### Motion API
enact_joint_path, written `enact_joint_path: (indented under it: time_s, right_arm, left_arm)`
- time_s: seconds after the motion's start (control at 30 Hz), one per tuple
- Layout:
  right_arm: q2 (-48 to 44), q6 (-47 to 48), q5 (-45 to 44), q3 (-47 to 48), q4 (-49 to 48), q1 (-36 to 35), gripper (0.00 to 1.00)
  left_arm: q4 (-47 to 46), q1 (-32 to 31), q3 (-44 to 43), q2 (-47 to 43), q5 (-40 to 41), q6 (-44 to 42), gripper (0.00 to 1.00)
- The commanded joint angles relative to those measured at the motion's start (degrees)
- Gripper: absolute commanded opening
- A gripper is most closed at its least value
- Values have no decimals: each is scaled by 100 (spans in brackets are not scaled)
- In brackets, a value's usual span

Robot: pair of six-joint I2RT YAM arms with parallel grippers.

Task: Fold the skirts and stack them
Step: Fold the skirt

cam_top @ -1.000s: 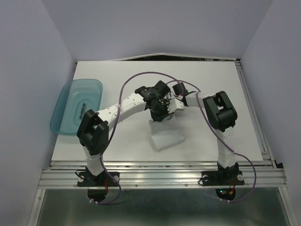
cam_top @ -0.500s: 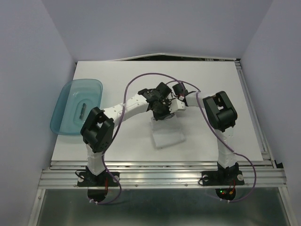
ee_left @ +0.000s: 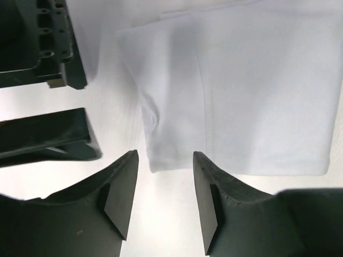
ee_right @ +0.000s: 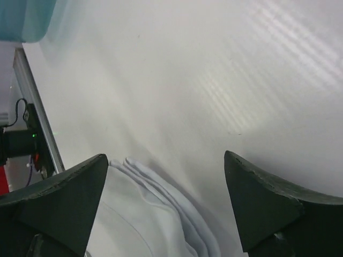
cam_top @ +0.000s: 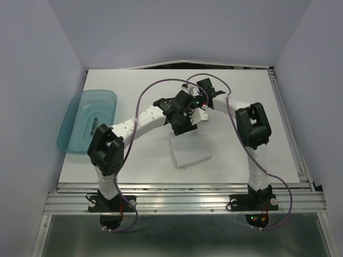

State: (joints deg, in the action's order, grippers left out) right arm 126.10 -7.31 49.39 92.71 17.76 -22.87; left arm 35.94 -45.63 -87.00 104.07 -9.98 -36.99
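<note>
The table point(cam_top: 257, 96) has wide bare stretches toward 12 o'clock and 3 o'clock. Pale walls point(cam_top: 32, 80) close it in at 9 and 3 o'clock. Metal rails point(cam_top: 182, 201) run along its 6 o'clock edge, where both arm bases are bolted. A translucent teal tray point(cam_top: 88, 107) sits at 9 o'clock, its outer side overhanging the table edge. A small dark item lies inside it, too small to identify. A corner of the tray also shows at the upper left of the right wrist view point(ee_right: 21, 19).

The skirt point(cam_top: 191, 152) lies just toward 6 o'clock from the table's centre, well apart from the tray. It is folded into a small rectangle, turned slightly askew to the table edges. It is plain white, nearly the table's own colour. From the left wrist its surface point(ee_left: 257, 91) is smooth, with a stitched seam running down it, a straight hem and one soft pucker near the folded side. From the right wrist the stacked folded layers point(ee_right: 161, 219) show as rounded edges.

Both arms bend inward and meet over the skirt's 12 o'clock end. The left tool point(ee_left: 163, 160) has its fingers apart with nothing between them, framing a hem corner. Whether they touch the cloth cannot be told. The right tool point(ee_right: 166, 158) has its fingers spread wide, also holding nothing, with the folded layers showing between them.
</note>
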Motion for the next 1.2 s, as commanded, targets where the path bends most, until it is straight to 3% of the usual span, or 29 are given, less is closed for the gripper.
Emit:
enact_joint_path:
  time_s: [0.0,0.1,0.2,0.23,0.3,0.43,0.53,0.57,0.6,0.7,0.93,1.17]
  right_arm:
    - [-376,-112,-815,739,-45,265,96]
    - [-690,-200,-1045,933,-53,546,96]
    - [-1086,-236,-923,820,-53,679,96]
    - [-1253,-236,-861,602,-45,740,96]
    - [-1745,-384,-484,58,-36,740,94]
    - [-2440,-955,228,-857,-53,740,93]
    - [-3037,-1684,537,-2095,-596,618,93]
    - [-3170,-1921,668,-2830,-885,548,93]
    - [-3380,-2271,773,-3176,-1480,547,93]
    - [-3426,-2363,976,-4003,-1924,486,92]
    - [-2899,-1888,933,-4261,-1882,486,91]
    - [-2494,-1651,590,-4174,-1793,486,88]
  left_arm:
    - [290,10,-800,-651,189,201,58]
    - [405,159,-863,-940,50,578,60]
    - [37,430,-469,-1467,-170,1236,68]
    - [-130,475,-6,-1617,-406,1438,77]
    - [-761,581,697,-2030,-941,1966,82]
    - [-1465,791,1632,-2409,-1655,2766,85]
    - [-2027,1178,2204,-2462,-2542,3443,87]
    - [-2221,1257,2370,-2427,-2823,3627,87]
    - [-2476,1328,2711,-2392,-3374,4064,86]
    - [-3487,1407,3109,-2120,-3888,4542,82]
    - [-4323,1723,3383,-916,-4030,4912,76]
    - [-4263,2374,3093,60,-4029,4956,70]
